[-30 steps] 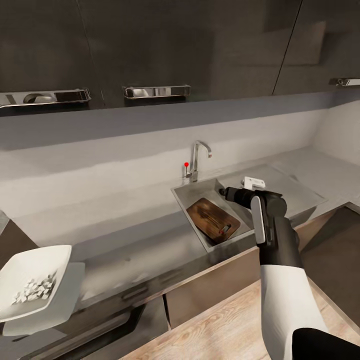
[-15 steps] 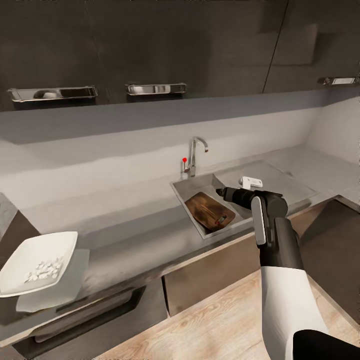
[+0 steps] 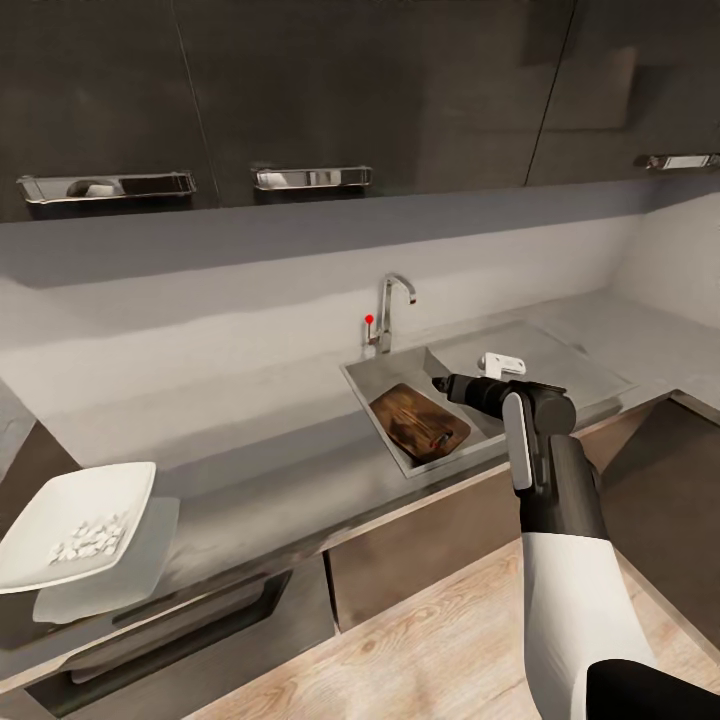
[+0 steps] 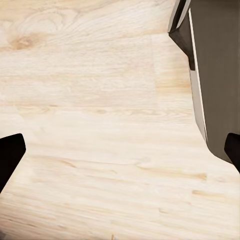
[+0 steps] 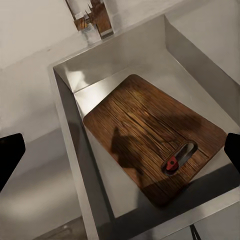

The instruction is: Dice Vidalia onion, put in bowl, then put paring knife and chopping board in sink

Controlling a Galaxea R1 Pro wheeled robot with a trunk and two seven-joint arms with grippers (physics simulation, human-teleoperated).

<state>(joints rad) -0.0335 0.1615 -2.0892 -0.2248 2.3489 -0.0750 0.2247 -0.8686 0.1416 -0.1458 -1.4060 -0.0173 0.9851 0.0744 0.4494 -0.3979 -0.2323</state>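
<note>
Dark upper cabinets [image 3: 300, 90] run along the top of the head view, with three chrome handles [image 3: 311, 178] along their lower edge, above a pale grey backsplash [image 3: 200, 300]. Below the front edge sit dark lower cabinets [image 3: 420, 560], and a light wood plank floor [image 3: 430, 660] spreads in front of them. The same pale wood floor [image 4: 100, 125] shows in the left wrist view, with a dark cabinet side [image 4: 217, 75] rising beside it.

Chopping board [image 3: 420, 422] lies in sink [image 3: 372, 384]; tap [image 3: 392, 310] behind sink; bowl [image 3: 78, 522] on desk [image 3: 250, 480], far left.
</note>
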